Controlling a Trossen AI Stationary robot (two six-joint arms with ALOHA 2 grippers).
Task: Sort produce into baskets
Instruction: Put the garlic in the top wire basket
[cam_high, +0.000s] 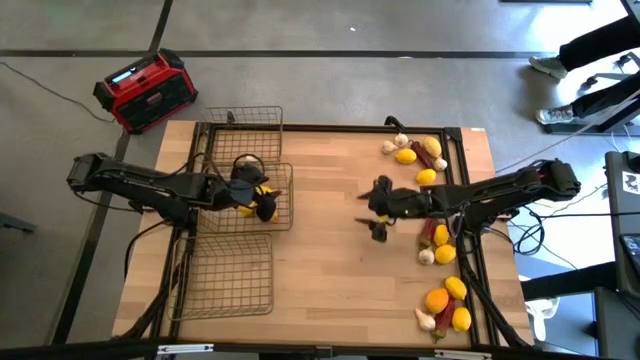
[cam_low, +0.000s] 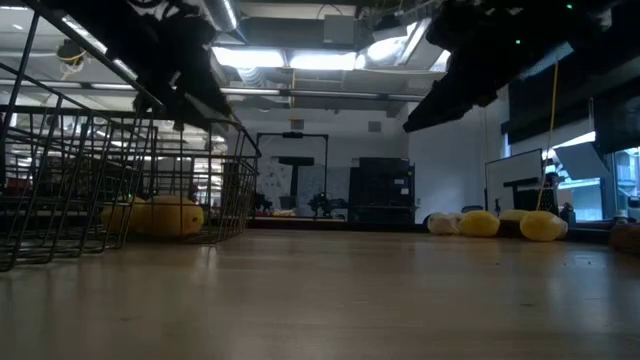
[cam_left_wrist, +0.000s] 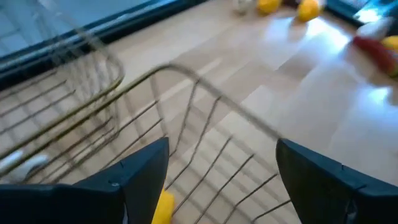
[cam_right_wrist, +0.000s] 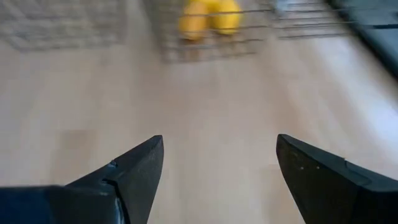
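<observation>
Left end effector (cam_high: 262, 200) gapes empty over middle basket (cam_high: 285, 215) with lemons (cam_low: 160, 215); right end effector (cam_high: 375, 213) wide over table (cam_high: 320, 260)

You've got three baskets (cam_high: 240, 190) lined up down the bench's (cam_high: 330, 270) left side, lemons (cam_high: 262, 200) in the middle one. Produce (cam_high: 440, 250) is strung along the right edge (three loose clusters). The box (cam_high: 146, 90) sits on the floor, beyond the far-left corner.
</observation>
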